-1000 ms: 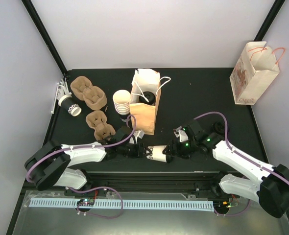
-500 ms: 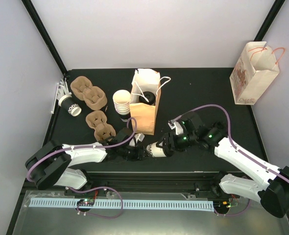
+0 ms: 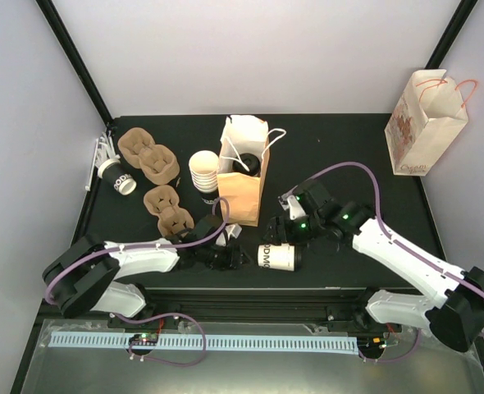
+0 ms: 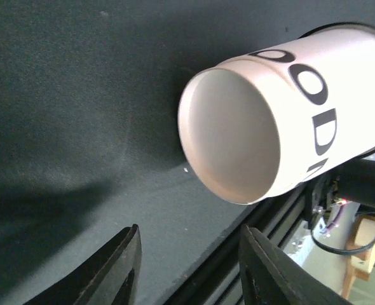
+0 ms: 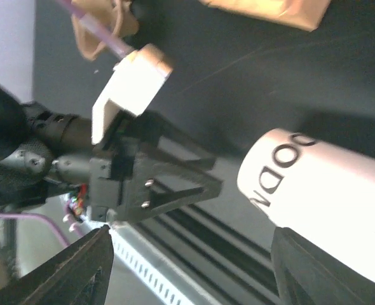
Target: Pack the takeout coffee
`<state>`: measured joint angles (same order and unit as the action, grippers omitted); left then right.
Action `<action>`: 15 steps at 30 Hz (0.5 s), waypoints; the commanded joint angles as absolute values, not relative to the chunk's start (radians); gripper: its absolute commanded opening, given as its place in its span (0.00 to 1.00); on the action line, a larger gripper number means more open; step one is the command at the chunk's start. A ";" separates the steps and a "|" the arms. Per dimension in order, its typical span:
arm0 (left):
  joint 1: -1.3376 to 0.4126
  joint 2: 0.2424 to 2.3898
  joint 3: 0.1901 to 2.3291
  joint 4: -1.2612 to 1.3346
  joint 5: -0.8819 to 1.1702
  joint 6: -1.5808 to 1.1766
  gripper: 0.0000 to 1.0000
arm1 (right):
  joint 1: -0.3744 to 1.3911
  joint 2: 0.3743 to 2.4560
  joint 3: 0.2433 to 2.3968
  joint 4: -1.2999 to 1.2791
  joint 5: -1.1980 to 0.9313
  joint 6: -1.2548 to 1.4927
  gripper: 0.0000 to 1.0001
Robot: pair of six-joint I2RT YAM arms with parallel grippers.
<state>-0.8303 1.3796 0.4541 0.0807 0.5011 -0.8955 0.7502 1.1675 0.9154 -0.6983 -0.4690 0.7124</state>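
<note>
A white paper cup (image 3: 276, 257) with dark lettering lies on its side on the black table near the front edge, free of both grippers. Its base faces my left gripper (image 3: 239, 256), which is open and empty just left of it. In the left wrist view the cup (image 4: 283, 114) lies beyond the open left gripper (image 4: 187, 267). My right gripper (image 3: 287, 238) is open above and just behind the cup. In the right wrist view the cup (image 5: 321, 210) sits by the right finger of the right gripper (image 5: 194, 273). A lidded cup (image 3: 246, 164) stands inside the brown paper bag (image 3: 244, 193).
A stack of white cups (image 3: 203, 172) stands left of the brown bag. Another lidded cup (image 3: 119, 176) lies at the far left. Two pulp carriers (image 3: 148, 154) (image 3: 168, 209) lie left of centre. A white printed bag (image 3: 426, 123) stands back right.
The cup was held between the two grippers near the front edge. It now lies free on the table. My right gripper has opened and drawn back. My left gripper has stayed about where it was.
</note>
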 commanded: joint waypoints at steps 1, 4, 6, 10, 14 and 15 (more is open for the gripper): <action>-0.827 1.304 0.480 0.056 0.501 -0.854 0.47 | 0.742 1.142 0.964 -0.909 -0.195 0.662 0.72; -0.836 1.293 0.489 0.096 0.534 -0.843 0.50 | 0.742 1.103 0.924 -0.969 -0.097 0.666 0.83; -0.853 1.304 0.505 0.111 0.543 -0.816 0.53 | 0.742 1.060 0.875 -0.970 -0.077 0.673 0.91; -0.878 1.314 0.553 0.080 0.515 -0.688 0.61 | 0.741 1.023 0.754 -0.859 -0.196 0.684 0.95; -0.946 1.227 0.622 -0.081 0.342 -0.346 0.67 | 0.740 1.009 0.713 -0.790 -0.211 0.724 0.95; -0.966 1.202 0.622 -0.090 0.304 -0.263 0.75 | 0.739 0.995 0.712 -0.785 -0.196 0.733 0.96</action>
<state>-0.9039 1.2964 0.5545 0.0124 0.4595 -0.6258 0.7444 1.0279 0.7189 -0.8627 -0.2001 0.6922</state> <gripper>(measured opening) 0.663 0.949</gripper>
